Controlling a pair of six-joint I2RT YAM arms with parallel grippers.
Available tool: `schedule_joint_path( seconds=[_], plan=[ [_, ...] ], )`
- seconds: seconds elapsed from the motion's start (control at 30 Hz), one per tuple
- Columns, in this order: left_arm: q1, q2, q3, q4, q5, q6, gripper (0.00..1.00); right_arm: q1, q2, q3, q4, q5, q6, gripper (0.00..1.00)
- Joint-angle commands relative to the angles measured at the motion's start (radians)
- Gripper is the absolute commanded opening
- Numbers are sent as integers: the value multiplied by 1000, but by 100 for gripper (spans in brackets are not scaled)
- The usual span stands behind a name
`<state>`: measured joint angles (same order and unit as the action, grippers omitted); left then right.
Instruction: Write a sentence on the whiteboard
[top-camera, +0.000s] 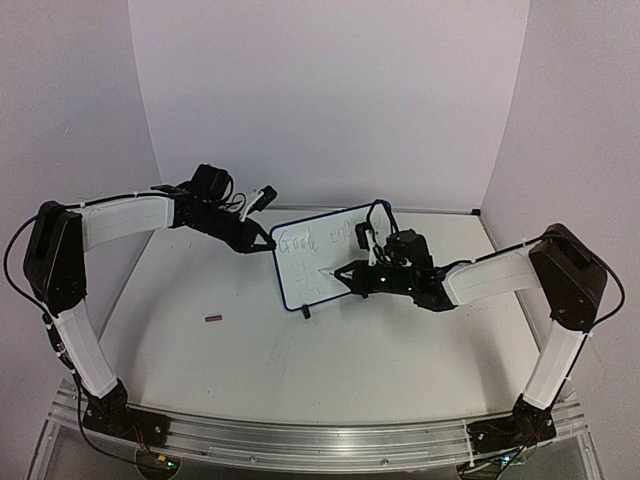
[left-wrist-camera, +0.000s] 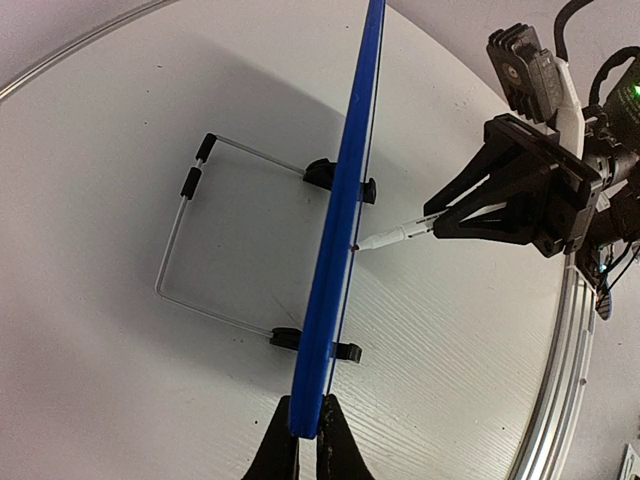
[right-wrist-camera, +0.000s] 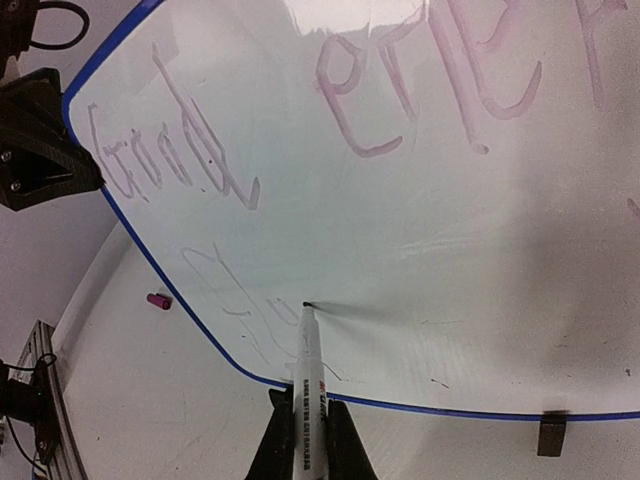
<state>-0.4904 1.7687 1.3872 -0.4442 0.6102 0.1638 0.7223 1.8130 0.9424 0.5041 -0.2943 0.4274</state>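
The whiteboard (top-camera: 318, 250) stands upright on two black feet mid-table, its blue frame edge-on in the left wrist view (left-wrist-camera: 345, 210). My left gripper (top-camera: 268, 243) is shut on its left edge (left-wrist-camera: 308, 425). My right gripper (top-camera: 345, 276) is shut on a white marker (right-wrist-camera: 309, 385) whose tip touches the board's lower line. The sentence (right-wrist-camera: 330, 110) reads "Good ene..." in faint strokes on top, with a few thin marks (right-wrist-camera: 225, 290) below it. The marker also shows in the left wrist view (left-wrist-camera: 395, 234), tip against the board.
A small pink marker cap (top-camera: 214, 319) lies on the table left of the board, also in the right wrist view (right-wrist-camera: 158, 300). The board's wire stand (left-wrist-camera: 200, 240) rests behind it. White walls enclose the table; a metal rail (top-camera: 320, 440) runs along the near edge.
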Motion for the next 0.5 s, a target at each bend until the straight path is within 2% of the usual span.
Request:
schedule_joint_path(
  seconds=[0.0,0.47],
  plan=[
    [-22,57,-9,-106,-75,44,0,-7,18,-3,17,39,17,0],
    [-22,60,-8,-105,-73,44,0,-9,9,-13,14,53,18,0]
  ],
)
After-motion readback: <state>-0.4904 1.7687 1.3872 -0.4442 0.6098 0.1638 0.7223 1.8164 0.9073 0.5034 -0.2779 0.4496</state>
